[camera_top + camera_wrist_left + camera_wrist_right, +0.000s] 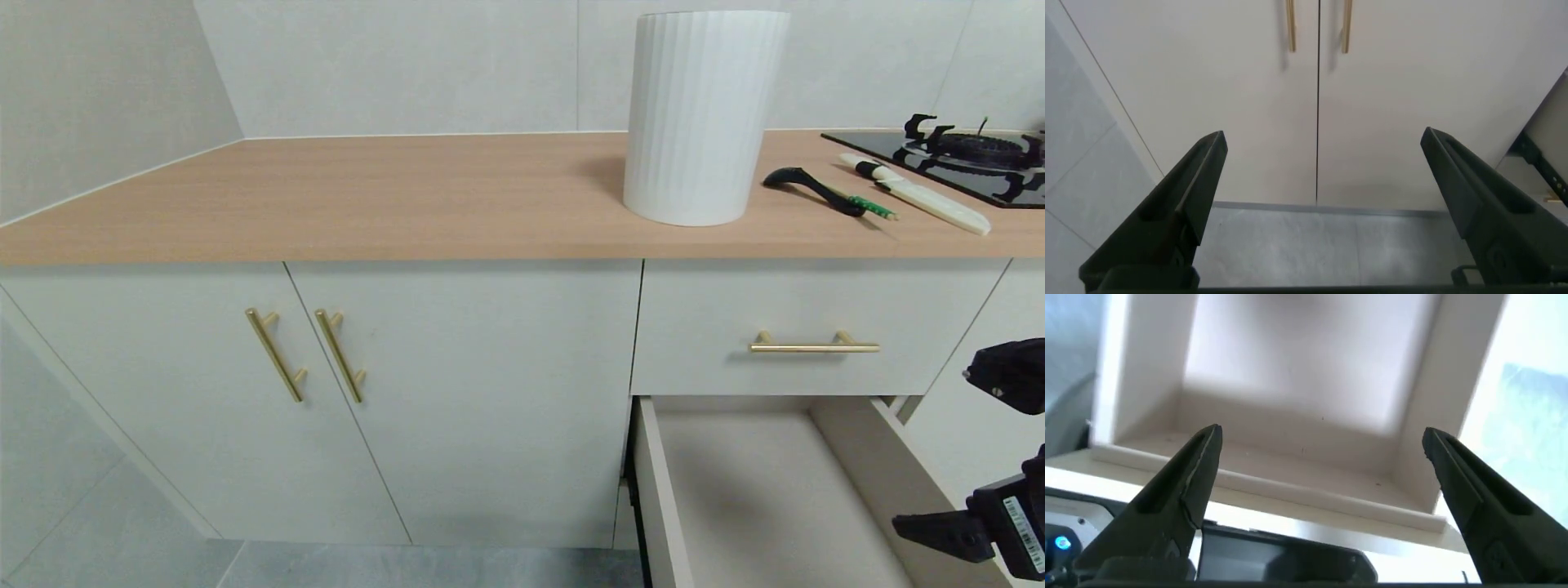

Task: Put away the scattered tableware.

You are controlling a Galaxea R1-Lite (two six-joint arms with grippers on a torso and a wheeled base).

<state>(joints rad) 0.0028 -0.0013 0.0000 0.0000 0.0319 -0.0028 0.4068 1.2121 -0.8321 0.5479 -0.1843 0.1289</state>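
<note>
Three loose pieces lie on the surface (367, 196) at the upper right of the head view: a black utensil (812, 189), a thin green-handled piece (872, 207) touching its handle end, and a white knife (918, 194) just beside them on the gas hob (963, 155) side. None is in the open drawer (653, 490) at the lower right.

Left gripper (1323, 133): fingers (1184, 204) wide, holding nothing, low in front of the cabinet doors (457, 392). Right gripper (1320, 433): fingers (1176, 498) wide, holding nothing, over the open drawer.

Risks, as I judge them:
- All three pieces lie flat and thin, so the fingers may scrape the surface or shove a piece instead of gripping it.
- Black utensil and green-handled piece touch, so lifting one may drag the other.
- Ribbed white container (700, 114) stands just left of the black utensil; a sideways swing could knock it.
- Knife is near the hob edge, and a push could slide it onto the glass or against the pan supports.
- Right arm coming up from the drawer could catch the upper drawer handle (814, 347) or the front lip of the surface.

Room: tight between the container and the hob. It is wider along the front edge below the pieces and across the surface left of the container. The drawer interior gives broad room for a drop.
</note>
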